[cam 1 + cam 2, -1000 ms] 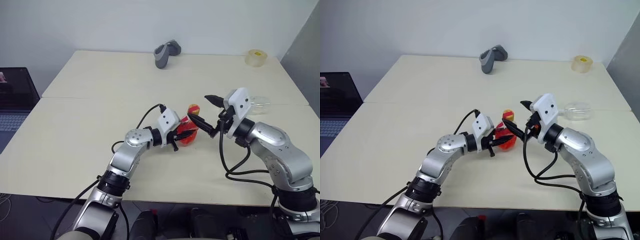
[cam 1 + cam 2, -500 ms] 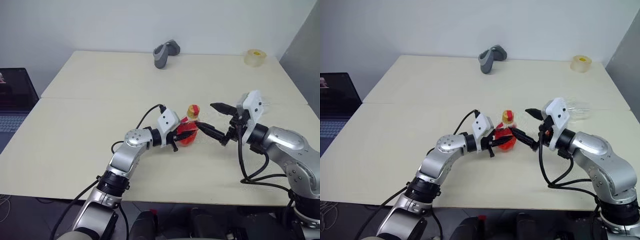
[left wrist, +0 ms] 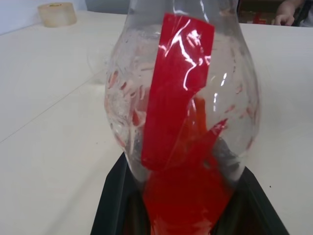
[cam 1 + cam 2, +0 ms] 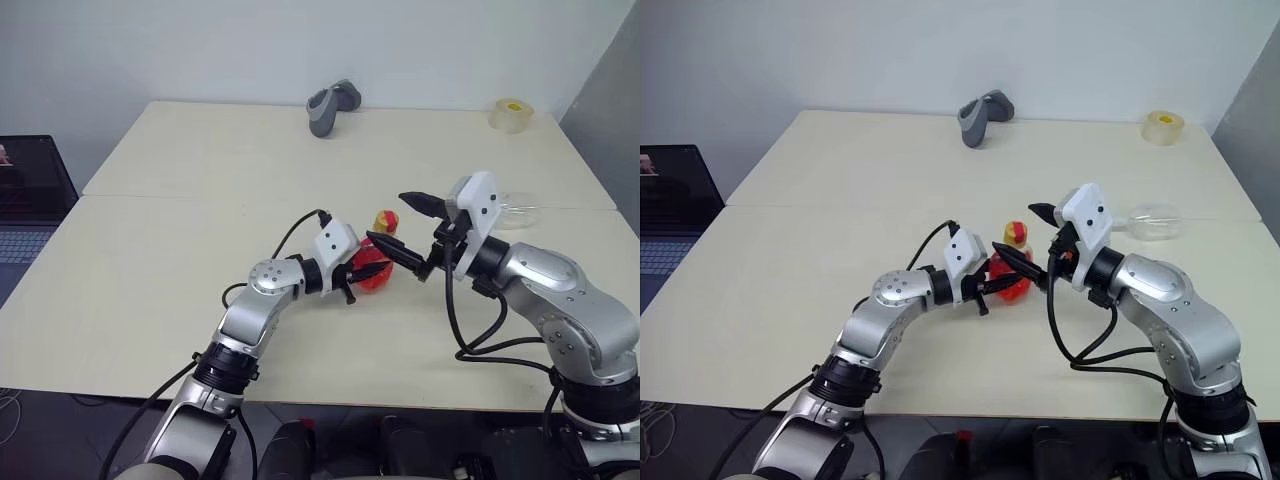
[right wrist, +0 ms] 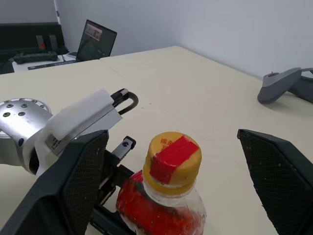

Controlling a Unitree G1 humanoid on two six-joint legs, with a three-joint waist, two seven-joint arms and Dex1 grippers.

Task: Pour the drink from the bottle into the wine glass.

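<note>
While left fingers (image 4: pixel 372 268) clamp the red-labelled bottle (image 5: pixel 166 193), right fingers (image 4: pixel 408 228) gape empty

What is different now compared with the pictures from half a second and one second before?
The right pincer swung out to the robot's right half a second ago, away from the bottle, and has now come back to about its first place: open, its fingers on either side of the cap. Nothing was grasped or released. The left pincer stayed shut on the bottle; the wine glass, lying on the table, did not move.
</note>
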